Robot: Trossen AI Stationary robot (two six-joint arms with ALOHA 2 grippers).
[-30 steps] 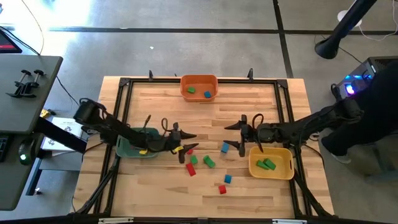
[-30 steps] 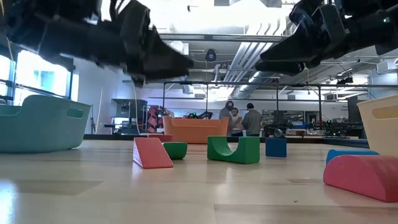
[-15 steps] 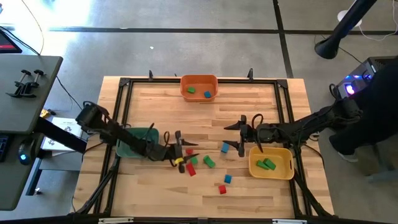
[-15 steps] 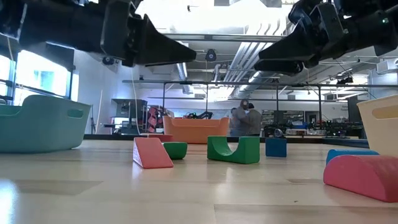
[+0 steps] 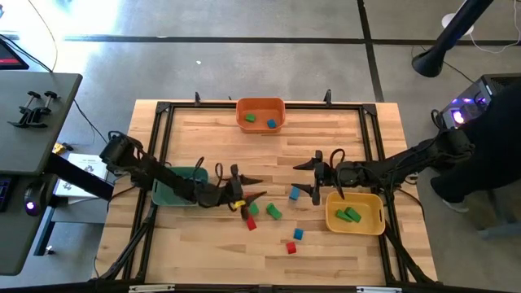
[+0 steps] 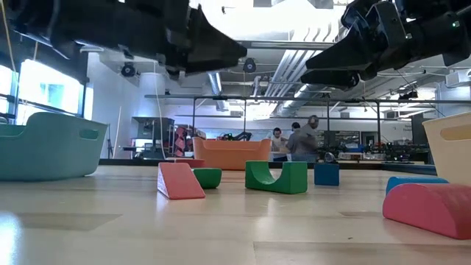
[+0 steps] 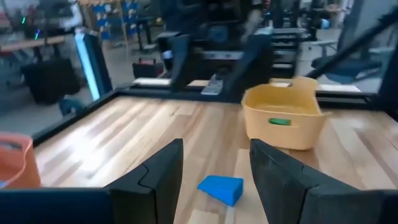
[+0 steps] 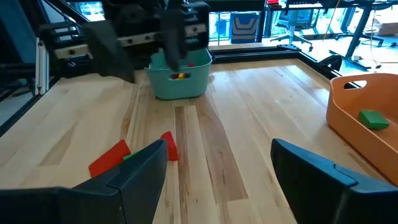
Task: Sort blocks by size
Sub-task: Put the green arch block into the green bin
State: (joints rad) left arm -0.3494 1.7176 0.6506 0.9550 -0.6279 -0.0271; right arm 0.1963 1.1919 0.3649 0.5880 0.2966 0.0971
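Note:
Several small blocks lie loose on the table's middle: two red ones (image 5: pixel 250 221), two green ones (image 5: pixel 253 209) (image 5: pixel 274 212), two blue ones (image 5: pixel 295 193) (image 5: pixel 298 233) and another red one (image 5: pixel 291 247). My left gripper (image 5: pixel 254 190) hovers open above the left end of this group, pointing level toward the right edge; between its fingers the left wrist view shows only the blue wedge (image 7: pixel 221 188) on the table beyond. My right gripper (image 5: pixel 308 177) hangs open above the table just right of the blue block, facing the left gripper, with nothing between its fingers (image 8: pixel 217 155).
A teal bin (image 5: pixel 179 185) stands under my left arm, with a yellow and a red piece inside. An orange bin (image 5: pixel 260 114) at the far edge holds a green and a blue block. A yellow bin (image 5: pixel 355 213) below my right arm holds green blocks. People stand far behind the table.
My left gripper has gone a little toward the table's right edge and slightly up, above the blocks, and has rolled somewhat about its own axis. Its fingers keep the same gap. The blocks have stayed where they were.

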